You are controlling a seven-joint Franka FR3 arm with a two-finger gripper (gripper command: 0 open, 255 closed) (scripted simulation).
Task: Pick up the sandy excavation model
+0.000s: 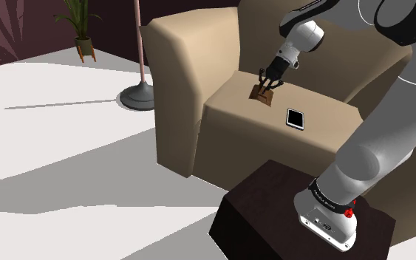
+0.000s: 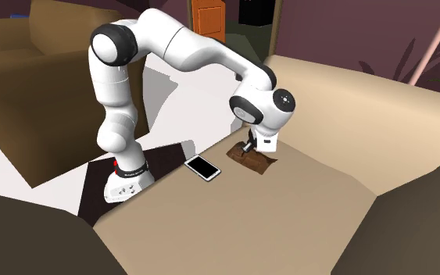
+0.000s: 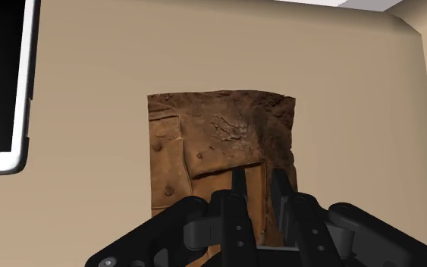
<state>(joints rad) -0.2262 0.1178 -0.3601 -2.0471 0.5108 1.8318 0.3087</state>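
Broadly, a tan armchair (image 1: 176, 81) with blocky, squared arms and a smooth, matte covering carries everything, and its flat seat cushion (image 1: 324, 125) is the work surface. Beside the chair stands the stand (image 1: 265, 207), a dark, almost black box with a faint wood sheen.

From it the white arm (image 2: 179, 43) rises upright with glossy rounded links and grey joints. It bends over at the top and slopes down across the cushion. The wrist is folded so the hand points nearly straight down.

A phone (image 1: 295, 118), a thin rounded rectangle with a black glass face and a white rim, lies flat near the cushion's front edge.

The sandy excavation model (image 3: 211, 136) lies towards the cushion's front corner by the armrest on the shoulder view's left, near the phone but apart from it. It is a low brown slab, roughly rectangular, rough and earthy. It has raised ledges, pitted patches, a smoother orange-brown panel and a darker wall along one side. Its longer sides appear to run parallel to the phone's long edge, straight away from the hand.

The black gripper (image 3: 259, 180) sits on the slab's near end. Its fingers are drawn narrow and pinch a strip of the orange-brown relief between them.
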